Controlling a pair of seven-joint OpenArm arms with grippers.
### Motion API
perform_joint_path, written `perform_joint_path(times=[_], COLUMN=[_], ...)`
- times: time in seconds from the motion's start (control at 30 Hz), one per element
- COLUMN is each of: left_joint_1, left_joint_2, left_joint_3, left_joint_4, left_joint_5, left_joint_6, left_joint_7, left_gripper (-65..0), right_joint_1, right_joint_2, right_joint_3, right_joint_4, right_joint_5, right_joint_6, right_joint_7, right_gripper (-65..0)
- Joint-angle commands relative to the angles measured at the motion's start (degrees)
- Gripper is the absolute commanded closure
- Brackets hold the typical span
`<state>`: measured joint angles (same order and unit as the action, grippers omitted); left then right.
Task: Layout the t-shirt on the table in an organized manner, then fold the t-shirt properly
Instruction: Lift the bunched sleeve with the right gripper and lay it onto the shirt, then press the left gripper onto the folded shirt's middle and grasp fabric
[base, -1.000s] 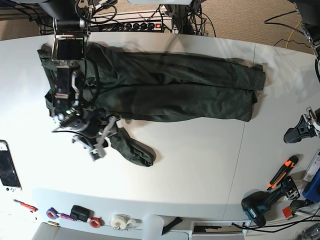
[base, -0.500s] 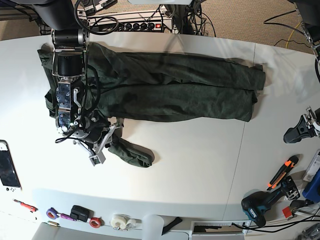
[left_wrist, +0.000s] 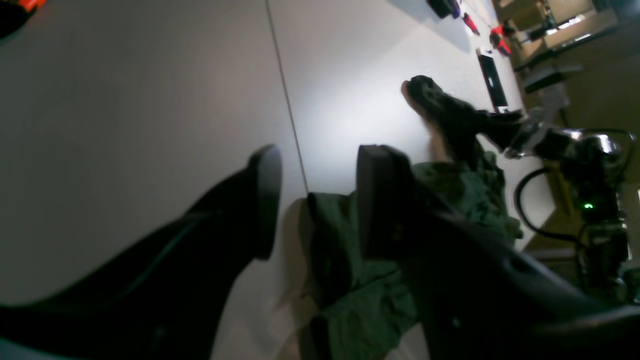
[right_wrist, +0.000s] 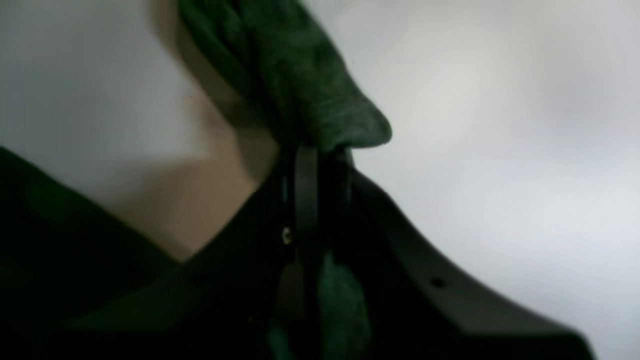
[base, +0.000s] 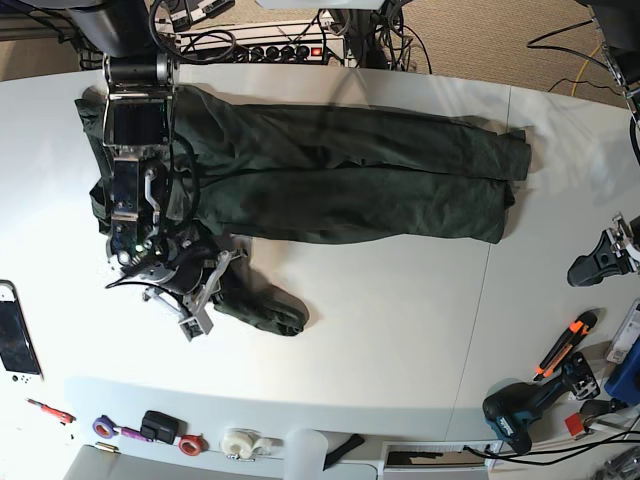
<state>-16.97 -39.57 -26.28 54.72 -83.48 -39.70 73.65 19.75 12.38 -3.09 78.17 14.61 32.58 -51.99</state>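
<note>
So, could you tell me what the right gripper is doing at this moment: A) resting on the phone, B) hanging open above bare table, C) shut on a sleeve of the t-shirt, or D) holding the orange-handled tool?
C: in the right wrist view the right gripper has its jaws pinched together on green fabric of the t-shirt.

Olive t-shirt (base: 340, 175) folded lengthwise on table (base: 400, 320)

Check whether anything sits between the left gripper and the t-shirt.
Nothing visible does. The left gripper hangs with jaws open off to the side of the t-shirt, with only bare table beneath it.
</note>
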Motion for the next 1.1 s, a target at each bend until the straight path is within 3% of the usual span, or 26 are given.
perform_joint_path(times=[0.0,0.2,0.33,0.5,0.67,0.77,0.9,1.07], left_joint_1=[-1.3,-1.3,-1.3,-1.3,-1.3,-1.3,-1.1,-1.2], left_joint_2=[-1.7,-1.7,-1.7,-1.7,-1.1,1.1,7.1,13.9], left_joint_3=[-0.4,-0.4,-0.4,-0.4,-0.4,-0.4,-0.4,0.9], left_joint_4=[0.8,0.8,0.8,0.8,0.8,0.8,0.8,0.8], left_joint_5=[-1.5,-1.5,-1.5,-1.5,-1.5,-1.5,-1.5,-1.5], left_joint_6=[-0.3,-0.3,-0.3,-0.3,-0.3,-0.3,-0.3,-0.3], left_joint_7=[-0.9,-0.9,-0.9,-0.9,-0.9,-0.9,-1.8,-1.6], left_gripper=[-26.0,-26.0,-26.0,-26.0,-26.0,-26.0,-26.0,-26.0], right_joint_1=[0.4,-9.4,-17.9,-26.7,-30.5,-31.2,-31.5,-31.5], right_joint_2=[0.5,0.5,0.5,0.5,0.5,0.5,0.5,0.4], right_joint_3=[0.2,0.1,0.1,0.1,0.1,0.1,0.1,0.2], right_joint_4=[4.5,28.2,40.0,47.7,48.2,48.2,48.1,48.1], right_joint_5=[0.8,5.9,5.9,6.8,7.8,7.6,7.7,4.5], right_joint_6=[0.2,-0.8,-0.8,-0.7,-0.7,-0.7,-0.7,-0.7], right_joint_7=[0.6,-8.3,-9.7,-9.7,-9.8,-10.6,-10.5,-9.9], right_gripper=[0.0,0.0,0.0,0.0,0.0,0.0,-21.6,-22.1])
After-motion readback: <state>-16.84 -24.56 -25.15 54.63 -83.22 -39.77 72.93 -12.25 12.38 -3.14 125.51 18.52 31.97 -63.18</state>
